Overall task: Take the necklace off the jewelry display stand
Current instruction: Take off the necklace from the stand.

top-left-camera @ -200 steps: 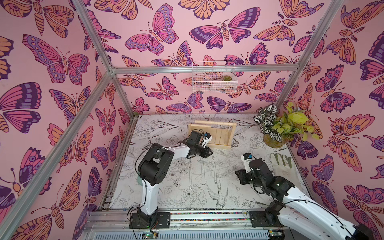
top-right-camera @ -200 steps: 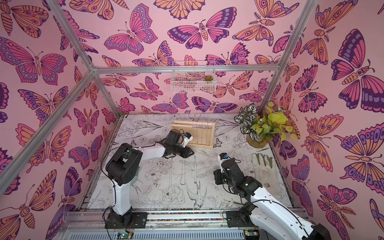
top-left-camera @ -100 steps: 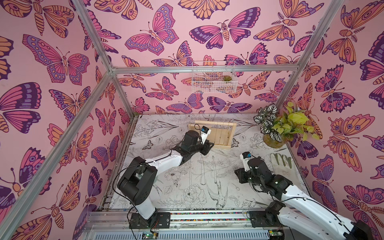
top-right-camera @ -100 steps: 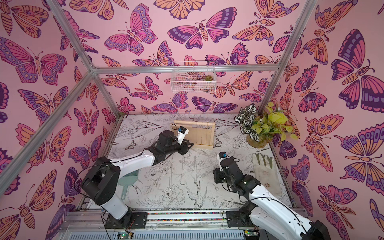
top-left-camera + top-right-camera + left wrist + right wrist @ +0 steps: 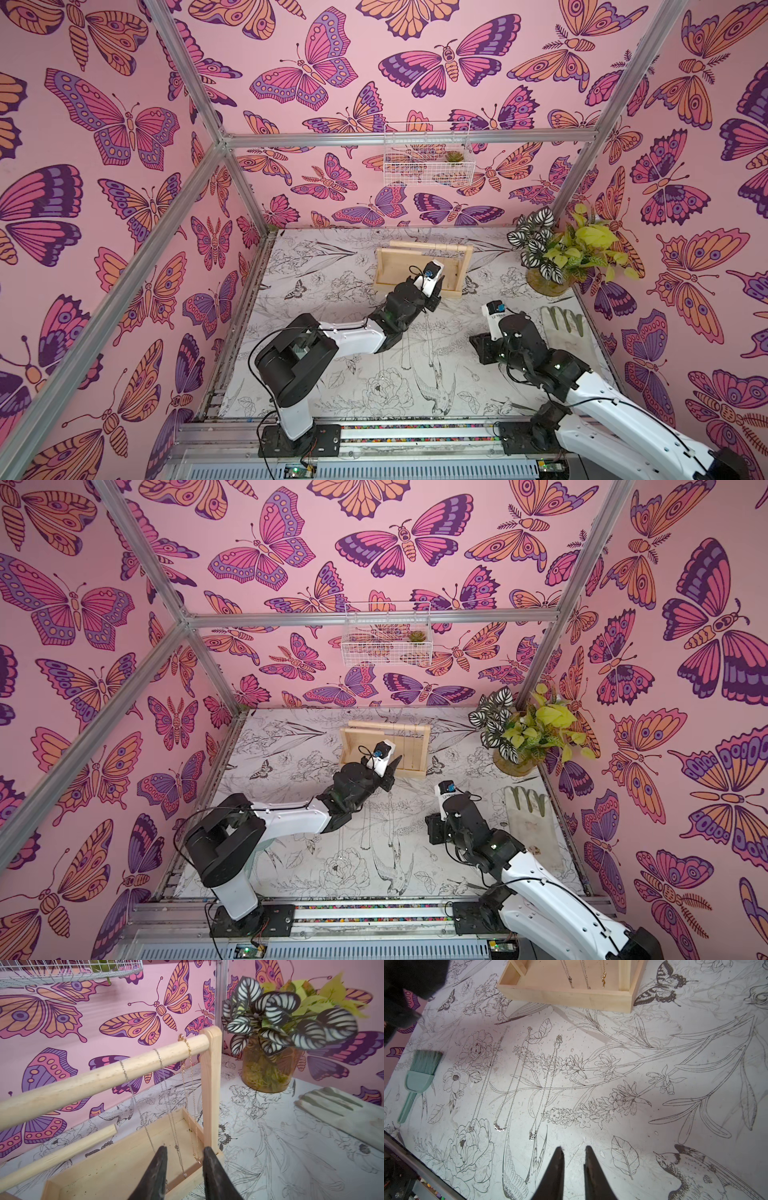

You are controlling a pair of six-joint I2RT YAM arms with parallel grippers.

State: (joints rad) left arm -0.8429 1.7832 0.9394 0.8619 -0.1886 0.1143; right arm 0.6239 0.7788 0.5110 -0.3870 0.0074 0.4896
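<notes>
The pale wooden jewelry display stand (image 5: 419, 270) (image 5: 384, 750) stands at the back of the table. In the left wrist view three necklaces hang over its crossbar (image 5: 104, 1080): two silver chains (image 5: 133, 1093) (image 5: 166, 1088) and a gold one (image 5: 191, 1093) nearest the upright. My left gripper (image 5: 185, 1149) (image 5: 395, 766) is open at the stand's front edge. The lower ends of the middle silver chain and the gold chain hang just beyond the gap between its fingers, untouched. My right gripper (image 5: 573, 1148) (image 5: 478, 347) hovers low over the table, narrowly open and empty.
Three silver necklaces (image 5: 512, 1080) lie stretched out on the table in front of the stand. A teal brush (image 5: 419, 1078) lies to one side. A potted plant (image 5: 552, 253) and a grey glove (image 5: 561, 322) sit at the right. A wire basket (image 5: 428, 160) hangs on the back wall.
My left arm has stretched forward and swung its gripper right along the stand's front, toward the hanging chains. The right arm has barely moved.
</notes>
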